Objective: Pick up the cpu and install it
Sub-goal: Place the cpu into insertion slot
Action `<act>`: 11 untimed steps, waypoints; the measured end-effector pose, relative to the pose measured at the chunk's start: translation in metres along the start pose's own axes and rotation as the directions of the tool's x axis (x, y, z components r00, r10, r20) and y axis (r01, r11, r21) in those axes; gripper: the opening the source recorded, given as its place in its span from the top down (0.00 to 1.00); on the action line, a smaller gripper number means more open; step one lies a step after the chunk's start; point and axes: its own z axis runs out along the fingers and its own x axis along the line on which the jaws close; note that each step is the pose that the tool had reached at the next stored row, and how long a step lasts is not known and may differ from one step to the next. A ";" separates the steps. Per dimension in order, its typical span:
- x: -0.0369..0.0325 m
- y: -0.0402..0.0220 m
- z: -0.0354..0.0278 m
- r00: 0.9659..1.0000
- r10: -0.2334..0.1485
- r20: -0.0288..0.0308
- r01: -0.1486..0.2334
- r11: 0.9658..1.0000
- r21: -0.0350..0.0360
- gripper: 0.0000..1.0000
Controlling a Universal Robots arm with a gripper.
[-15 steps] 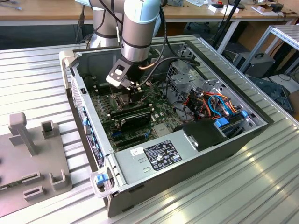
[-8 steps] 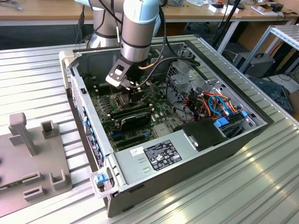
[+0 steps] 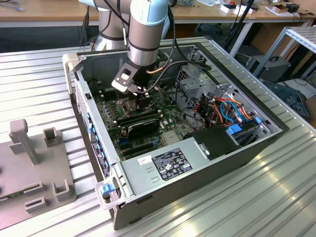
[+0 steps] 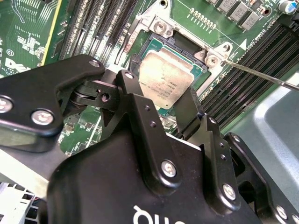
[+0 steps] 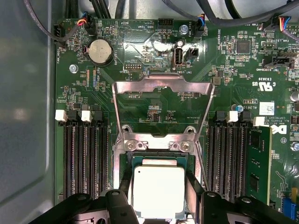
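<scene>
My arm reaches down into the open computer case (image 3: 207, 170), which lies on the ribbed metal surface (image 3: 256, 207). Pincer (image 3: 141, 98) is low over the green motherboard (image 3: 106, 106), near the middle of the case and well apart from the silver power supply (image 3: 158, 165).

In both wrist views the pincer (image 5: 159, 186) (image 4: 164, 91) is closed on the cpu (image 5: 158, 193) (image 4: 166, 77), with my black fingers (image 5: 194, 189) pressed against two opposite edges. The dull silver top faces up and looks level.

The cpu sits directly over the square socket (image 5: 156, 161), inside the metal socket frame (image 5: 156, 140). I cannot tell whether it rests in the socket or hangs just above it. The hinged bracket (image 5: 163, 86) is swung open and laid back over the board. A thin lever rod (image 4: 261, 74) stands out beside the frame.

Black memory slots (image 5: 86, 158) run on both sides of the socket. A round coin battery (image 5: 100, 51) lies beyond the bracket.

A grey fixture block (image 3: 34, 168) rests on the surface at the exterior view's left
</scene>
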 end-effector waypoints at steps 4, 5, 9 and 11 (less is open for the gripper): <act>0.0003 0.0000 0.0001 1.000 0.000 0.000 0.000 1.000 0.000 0.46; 0.0004 0.0000 0.0001 1.000 0.000 0.000 0.000 1.000 0.000 0.46; 0.0005 0.0000 0.0000 1.000 0.000 0.000 0.000 1.000 0.000 0.46; 0.0005 0.0000 0.0000 1.000 0.000 0.000 0.000 1.000 0.000 0.46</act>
